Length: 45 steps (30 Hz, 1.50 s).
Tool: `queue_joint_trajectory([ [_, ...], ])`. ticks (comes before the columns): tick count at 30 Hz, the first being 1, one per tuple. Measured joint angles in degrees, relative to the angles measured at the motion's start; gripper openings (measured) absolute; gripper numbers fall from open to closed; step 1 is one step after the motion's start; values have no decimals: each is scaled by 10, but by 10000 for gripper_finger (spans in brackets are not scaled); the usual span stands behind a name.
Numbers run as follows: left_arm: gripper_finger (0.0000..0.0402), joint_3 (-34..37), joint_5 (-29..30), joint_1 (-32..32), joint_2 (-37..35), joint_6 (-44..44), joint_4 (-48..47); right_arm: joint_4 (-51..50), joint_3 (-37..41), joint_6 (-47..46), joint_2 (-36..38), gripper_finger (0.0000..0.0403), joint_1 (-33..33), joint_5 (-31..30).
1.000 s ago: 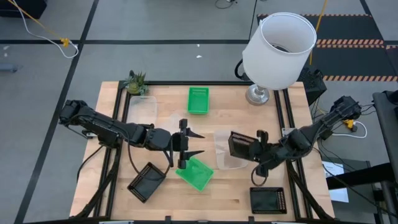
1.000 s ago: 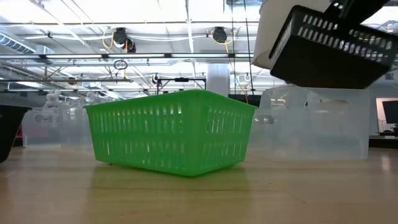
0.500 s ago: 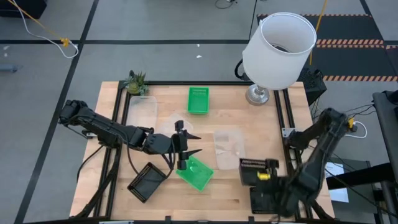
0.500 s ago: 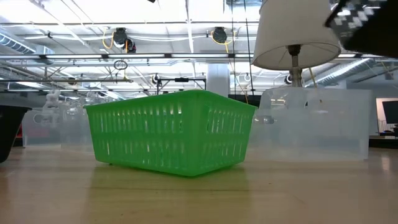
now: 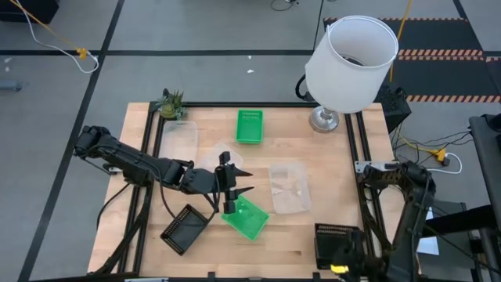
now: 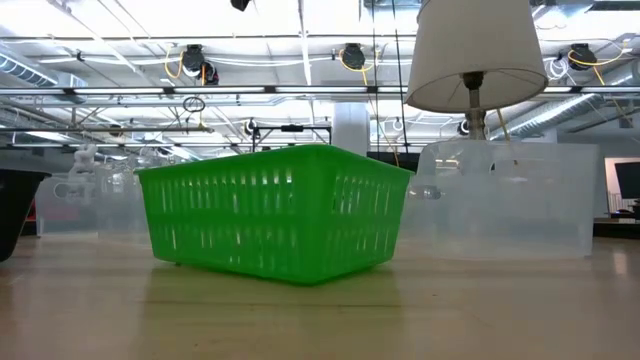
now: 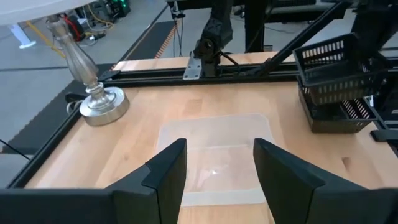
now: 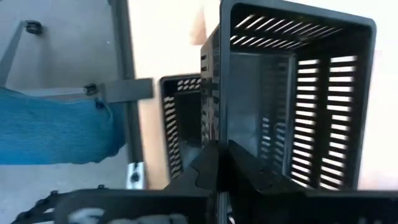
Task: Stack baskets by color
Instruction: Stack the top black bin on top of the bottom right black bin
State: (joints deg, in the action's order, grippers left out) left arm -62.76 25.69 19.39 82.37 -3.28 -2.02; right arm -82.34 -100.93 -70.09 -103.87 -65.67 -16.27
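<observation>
My right gripper point(image 8: 221, 163) is at the table's near right corner, shut on a black basket point(image 5: 338, 233). It holds it over a second black basket point(image 7: 336, 116) that stands on the table. My left gripper point(image 5: 243, 182) hovers open at mid table, above the far edge of a green basket point(image 5: 247, 218) and touching nothing. A clear basket point(image 7: 214, 155) lies ahead of its fingers. A third black basket point(image 5: 185, 229) rests near the front left. Another green basket point(image 5: 250, 125) sits at the far middle. My right gripper pinches the rim of one slotted wall point(image 8: 219, 140) of the black basket between its two fingers, coming from above and pointing steeply down. The basket point(image 7: 337, 62) hangs slightly tilted, opening up, right above the other black basket. Whether the two touch, I cannot tell.
A lamp with a large white shade point(image 5: 351, 55) and metal foot point(image 7: 97, 106) stands at the far right. A small potted plant point(image 5: 171, 103) and another clear basket point(image 5: 179, 135) are at the far left. Bare wood lies along the near middle.
My right gripper has swung from the table's middle right to its near right corner, tipping more steeply downward. It has carried the black basket over the other black one. My left gripper has stayed in place, rolled a little, and its fingers have drawn somewhat closer, still open.
</observation>
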Motion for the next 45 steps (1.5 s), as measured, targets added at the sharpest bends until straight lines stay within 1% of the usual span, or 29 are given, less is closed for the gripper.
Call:
queue_joint_trajectory([
  [5,186,0,0,2,0,-4,0,4,-3,-54,-13,11,-32,0],
  [8,186,0,0,2,0,-7,0,8,-3,-64,-20,11,-43,-1],
  [15,186,0,0,2,0,-16,1,13,-3,-36,-38,11,-50,-17],
  [20,186,0,0,2,0,-18,0,13,-3,-12,-47,11,-45,-19],
  [30,186,0,0,2,0,-16,1,26,-1,-12,-50,11,-44,-34],
  [38,186,0,0,2,0,-18,1,52,35,-12,-50,11,-42,-15],
  [45,186,0,0,2,0,-17,1,54,37,-11,-50,11,-42,-14],
])
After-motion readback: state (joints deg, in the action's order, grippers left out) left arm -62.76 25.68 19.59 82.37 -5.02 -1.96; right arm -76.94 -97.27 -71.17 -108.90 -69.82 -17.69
